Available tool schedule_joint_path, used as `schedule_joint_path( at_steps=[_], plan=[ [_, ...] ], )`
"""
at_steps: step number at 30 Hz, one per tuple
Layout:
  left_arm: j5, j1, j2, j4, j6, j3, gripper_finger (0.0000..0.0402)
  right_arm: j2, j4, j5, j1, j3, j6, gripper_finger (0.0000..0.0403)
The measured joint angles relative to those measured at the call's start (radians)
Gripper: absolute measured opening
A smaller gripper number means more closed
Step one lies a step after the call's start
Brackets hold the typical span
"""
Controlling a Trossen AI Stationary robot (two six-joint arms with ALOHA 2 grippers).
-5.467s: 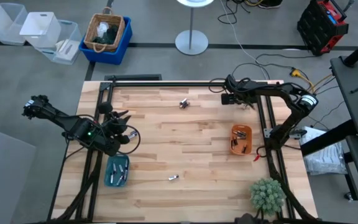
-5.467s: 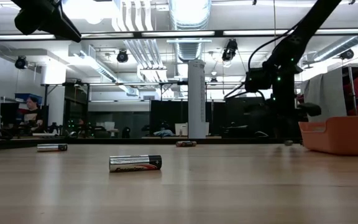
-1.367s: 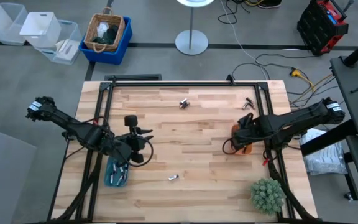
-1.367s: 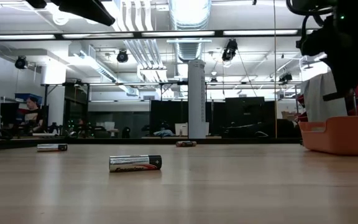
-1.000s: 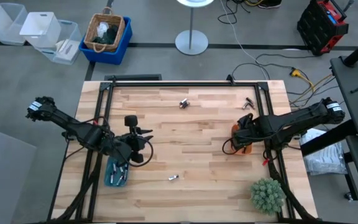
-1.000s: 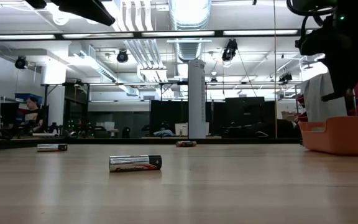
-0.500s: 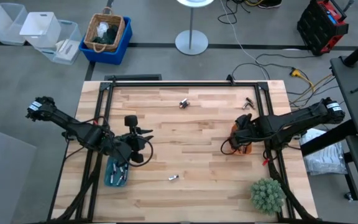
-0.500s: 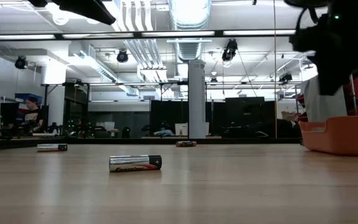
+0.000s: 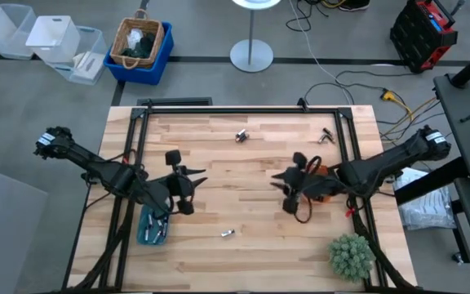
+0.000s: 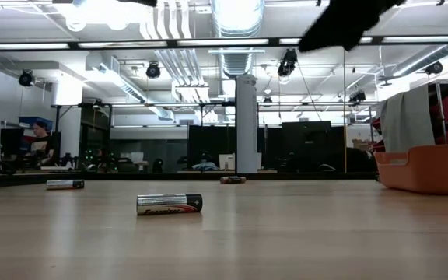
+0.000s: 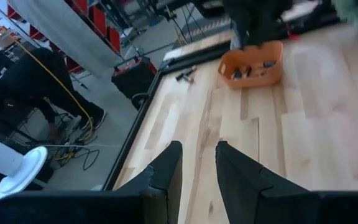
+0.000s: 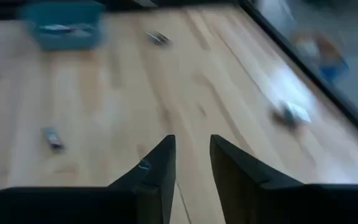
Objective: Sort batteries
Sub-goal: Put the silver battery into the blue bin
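Observation:
Loose batteries lie on their sides on the wooden table: one at the far middle (image 9: 241, 135), a small group at the far right (image 9: 326, 135), one at the near middle (image 9: 227, 233) (image 10: 169, 204). More lie in the teal tray (image 9: 153, 224) and the orange tray (image 11: 252, 64). My left gripper (image 9: 194, 192) (image 11: 197, 168) hovers beside the teal tray, open and with nothing between its fingers. My right gripper (image 9: 285, 189) (image 12: 191, 162) hovers over the table's middle, left of the orange tray (image 9: 320, 186), open and with nothing in it.
A green plant (image 9: 350, 256) stands at the near right corner. A dark metal frame (image 9: 243, 108) runs along the table's edges. Bare wood lies between the two grippers. My right arm covers part of the orange tray in the high view.
My right gripper has swung from above the orange tray toward the table's left, out over the middle, and has risen to the top of the low view. My left gripper has shifted slightly toward the table's right. The batteries on the table have stayed where they were.

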Motion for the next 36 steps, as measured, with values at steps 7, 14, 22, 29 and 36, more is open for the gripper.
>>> schedule_joint_path(
  at_steps=[7, 14, 22, 29, 36],
  plan=[
    [-0.024, 0.000, 0.000, 0.108, 0.030, 0.000, 0.0078, 0.002, 0.286, -0.179, 0.024, -0.083, -0.229, 0.0062],
    [-0.116, 0.000, 0.000, 0.189, 0.025, 0.000, 0.0078, 0.003, 0.485, -0.328, 0.023, -0.150, -0.363, 0.0052],
    [-0.142, 0.000, 0.000, 0.231, -0.035, 0.000, 0.0078, 0.003, 0.524, -0.340, 0.021, -0.155, -0.386, 0.0054],
    [-0.185, 0.000, -0.001, 0.250, -0.089, 0.000, 0.0078, 0.003, 0.523, -0.341, 0.021, -0.199, -0.327, 0.0048],
    [-0.185, 0.000, -0.001, 0.266, -0.147, 0.000, 0.0078, 0.002, 0.523, -0.343, 0.021, -0.239, -0.310, 0.0057]
  ],
)
